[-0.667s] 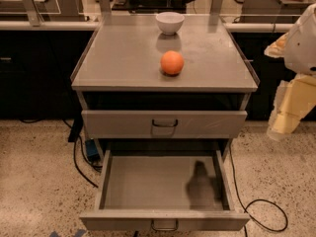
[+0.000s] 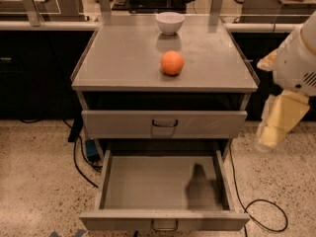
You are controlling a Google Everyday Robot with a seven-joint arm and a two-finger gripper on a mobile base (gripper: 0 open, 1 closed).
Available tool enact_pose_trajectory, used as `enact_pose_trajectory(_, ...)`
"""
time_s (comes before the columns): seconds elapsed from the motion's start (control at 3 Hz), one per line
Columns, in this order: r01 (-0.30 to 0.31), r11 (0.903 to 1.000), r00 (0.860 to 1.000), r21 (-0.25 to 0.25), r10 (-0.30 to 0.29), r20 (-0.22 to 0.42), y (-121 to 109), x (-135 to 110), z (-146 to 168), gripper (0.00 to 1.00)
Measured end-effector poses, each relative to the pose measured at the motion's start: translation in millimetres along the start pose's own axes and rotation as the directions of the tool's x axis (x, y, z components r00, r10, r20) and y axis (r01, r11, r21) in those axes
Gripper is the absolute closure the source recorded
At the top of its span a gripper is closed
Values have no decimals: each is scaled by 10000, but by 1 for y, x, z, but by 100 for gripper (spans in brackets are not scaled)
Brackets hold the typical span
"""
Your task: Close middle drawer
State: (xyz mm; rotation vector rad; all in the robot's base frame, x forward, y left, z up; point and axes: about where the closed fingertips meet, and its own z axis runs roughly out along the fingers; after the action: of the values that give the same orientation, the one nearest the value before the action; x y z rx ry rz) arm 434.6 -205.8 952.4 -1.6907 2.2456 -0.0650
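Observation:
The middle drawer [image 2: 148,184] is pulled far out of the grey metal cabinet. Its plain grey tray is empty, and its low front panel with a small dark loop handle [image 2: 164,226] is at the bottom edge of the view. The taller drawer front [image 2: 118,124] above it sits nearly flush. My gripper [image 2: 265,141], pale yellow on a white arm [image 2: 296,63], hangs in the air to the right of the cabinet. It is level with the upper drawer front, apart from the drawer, and casts a shadow in the tray. The lowest drawer is hidden.
An orange [image 2: 172,62] and a white bowl [image 2: 170,22] stand on the cabinet top [image 2: 113,58]. Black cables [image 2: 261,206] lie on the speckled floor on both sides of the cabinet. Dark counters run behind it.
My gripper has moved a little down and to the left, nearer the cabinet's right side. The drawer, orange and bowl have not moved.

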Motion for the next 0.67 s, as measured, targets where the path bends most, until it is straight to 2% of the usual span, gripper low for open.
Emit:
enact_pose_trajectory(0.33, -895, 9944, 9951, -557, 916, 360, 27, -6, 52, 0)
enact_pose_trajectory(0.67, -1810, 9621, 9809, -2038, 1916, 335, 77, -4, 119, 0)
